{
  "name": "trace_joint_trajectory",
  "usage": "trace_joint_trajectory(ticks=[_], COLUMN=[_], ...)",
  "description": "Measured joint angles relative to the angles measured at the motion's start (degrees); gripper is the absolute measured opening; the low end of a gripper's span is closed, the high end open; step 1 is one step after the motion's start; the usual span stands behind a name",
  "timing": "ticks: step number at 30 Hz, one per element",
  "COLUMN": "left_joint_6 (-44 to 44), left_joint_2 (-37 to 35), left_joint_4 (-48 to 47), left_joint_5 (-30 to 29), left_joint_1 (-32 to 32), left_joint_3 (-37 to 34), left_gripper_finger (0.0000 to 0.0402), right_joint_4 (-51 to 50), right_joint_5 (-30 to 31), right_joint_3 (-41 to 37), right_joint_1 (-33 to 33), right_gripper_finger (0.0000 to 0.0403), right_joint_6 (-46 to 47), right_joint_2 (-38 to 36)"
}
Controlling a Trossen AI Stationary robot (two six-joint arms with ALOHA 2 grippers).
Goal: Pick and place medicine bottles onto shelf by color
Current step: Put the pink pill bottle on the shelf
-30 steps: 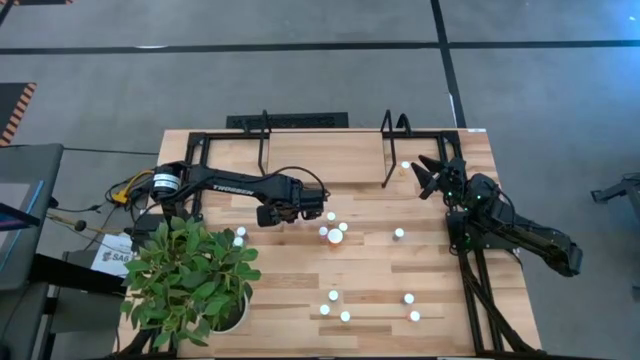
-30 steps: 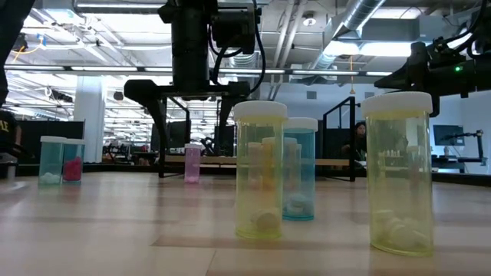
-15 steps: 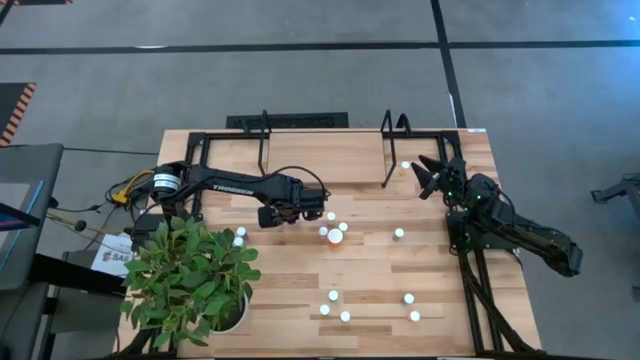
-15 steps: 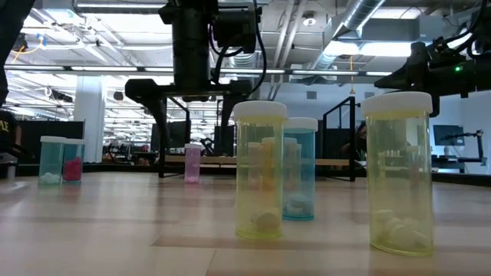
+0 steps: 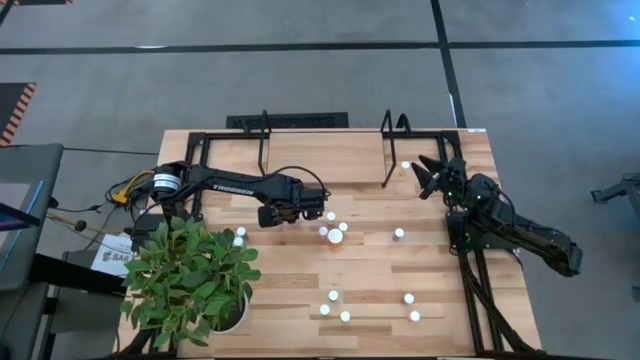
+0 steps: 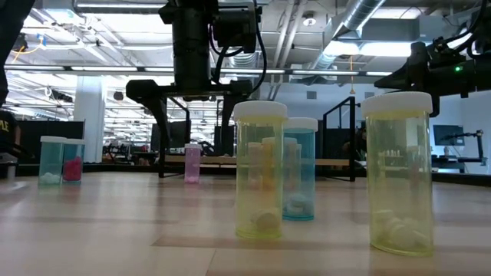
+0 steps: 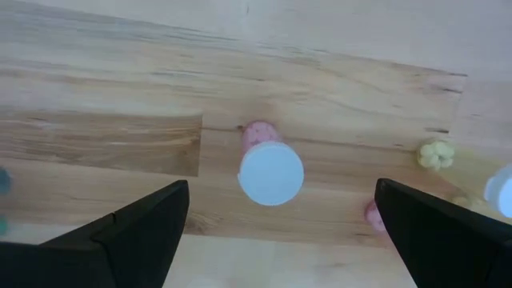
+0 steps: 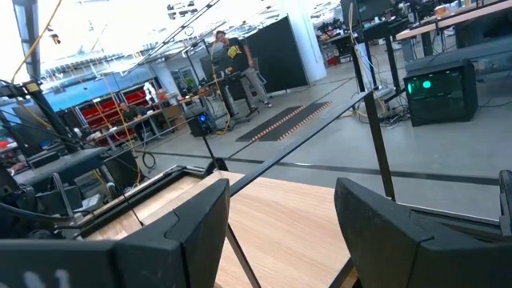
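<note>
Nothing has moved in the last second — the left gripper (image 7: 276, 220) still hangs, jaws wide, straight above a pink bottle (image 7: 270, 166) standing mid-table. Right gripper (image 5: 432, 172) waits spread beside the shelf (image 5: 325, 132). A descent looks next — bottle not yet grasped.

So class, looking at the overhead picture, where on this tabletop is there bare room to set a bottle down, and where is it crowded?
Bare wood lies between the shelf uprights, and between the middle bottle cluster and the front bottle group. The crowded areas are that cluster just right of the open left gripper, and the potted plant corner. The open right gripper hovers by the shelf's right end.
</note>
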Motion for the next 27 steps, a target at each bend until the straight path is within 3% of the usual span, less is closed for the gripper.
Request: trace_joint_trajectory(ticks=[7, 13, 27], left_joint_6=[0.37, -0.97, 2.41], left_joint_2=[0.01, 0.01, 0.01], left_joint_4=[-0.09, -2.92, -2.94], left_joint_5=[0.17, 4.11, 1.71], left_joint_1=[0.0, 0.0, 2.29], left_joint_3=[0.0, 0.0, 0.0], left_gripper_finger=[0.0385, 0.0385, 0.0385], right_joint_4=[0.01, 0.01, -0.01], right_joint_5=[0.0, 0.0, -0.01], right_joint_3=[0.01, 0.01, 0.01], right_joint_1=[0.0, 0.0, 0.0], right_gripper_finger=[0.0249, 0.0249, 0.0249], right_joint_6=[0.0, 0.01, -0.01], right_joint_2=[0.0, 0.0, 0.01])
